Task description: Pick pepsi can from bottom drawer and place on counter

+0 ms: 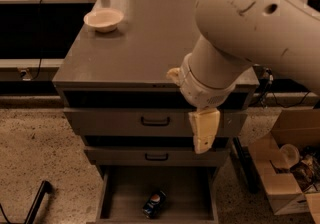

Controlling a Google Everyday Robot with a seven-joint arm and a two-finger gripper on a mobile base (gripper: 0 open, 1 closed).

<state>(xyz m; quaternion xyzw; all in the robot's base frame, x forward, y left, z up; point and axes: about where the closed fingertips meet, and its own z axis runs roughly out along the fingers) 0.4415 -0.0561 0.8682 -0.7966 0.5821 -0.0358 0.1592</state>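
Note:
The pepsi can [154, 203] lies tilted on the grey floor of the bottom drawer [125, 193], which is pulled open at the foot of the cabinet. My gripper [203, 133] hangs from the big white arm in front of the two upper drawers, right of their black handles. It is well above the can and to its right, and apart from it. The counter [145, 48] spreads behind the arm, which covers its right part.
A white bowl [103, 19] stands at the counter's back left corner. An open cardboard box [287, 168] with clutter sits on the speckled floor at the right. A black bar [37, 203] lies on the floor at the lower left.

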